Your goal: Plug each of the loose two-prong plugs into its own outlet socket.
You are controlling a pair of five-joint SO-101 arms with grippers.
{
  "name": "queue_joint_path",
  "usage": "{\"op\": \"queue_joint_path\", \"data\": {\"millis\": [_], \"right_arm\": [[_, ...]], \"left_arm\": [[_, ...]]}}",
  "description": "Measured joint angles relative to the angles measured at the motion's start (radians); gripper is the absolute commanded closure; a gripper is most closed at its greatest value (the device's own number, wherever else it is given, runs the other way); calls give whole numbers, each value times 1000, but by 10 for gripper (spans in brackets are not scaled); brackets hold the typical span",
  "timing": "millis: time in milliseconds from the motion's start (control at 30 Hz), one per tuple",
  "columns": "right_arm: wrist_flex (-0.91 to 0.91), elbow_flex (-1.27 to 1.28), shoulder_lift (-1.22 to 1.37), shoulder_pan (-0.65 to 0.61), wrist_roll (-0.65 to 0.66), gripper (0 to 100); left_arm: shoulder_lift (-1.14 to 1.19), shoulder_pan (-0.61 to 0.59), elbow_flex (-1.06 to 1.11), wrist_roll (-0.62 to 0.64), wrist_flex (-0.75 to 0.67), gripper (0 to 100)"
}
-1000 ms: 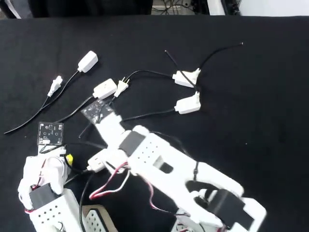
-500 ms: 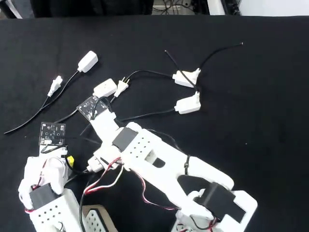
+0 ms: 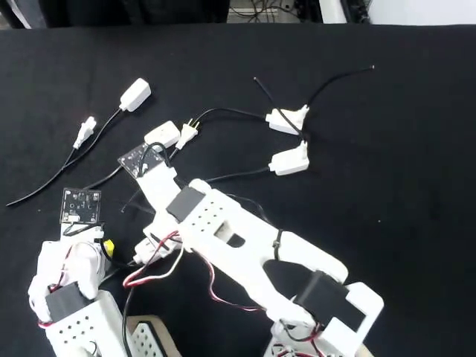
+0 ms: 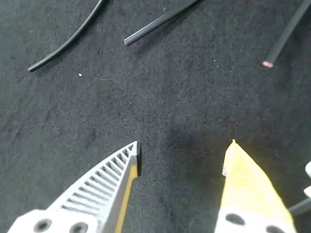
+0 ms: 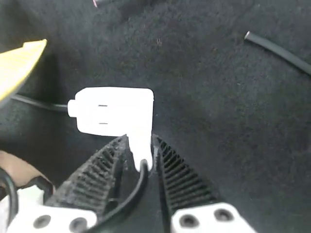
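Black table (image 3: 416,149) sits under both my arms. My left gripper (image 4: 183,148) hangs over it, jaws wide apart, holding nothing. My right gripper (image 5: 140,141) is pinched tight on a white plug (image 5: 141,147), which touches the edge of a white socket (image 5: 114,114).

My right gripper (image 5: 140,145) is pinched tight on the white plug at the outlet socket (image 5: 114,114), with my right arm (image 3: 245,253) stretched out long and low toward it. My left gripper (image 4: 184,145) hangs spread wide, tips down, just beside that socket's cord end, and my left arm (image 3: 67,294) is folded up short.
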Motion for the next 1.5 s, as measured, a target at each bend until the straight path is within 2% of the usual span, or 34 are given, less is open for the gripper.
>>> {"op": "queue_joint_path", "data": {"millis": [500, 1300, 1500], "right_arm": [[-43, 46, 3, -5, 0, 987], [153, -83, 6, 2, 0, 987], [170, -133, 97, 2, 0, 987]], "left_arm": [[0, 0, 0, 0, 0, 722], [0, 0, 0, 0, 0, 722], [0, 0, 0, 0, 0, 722]]}}
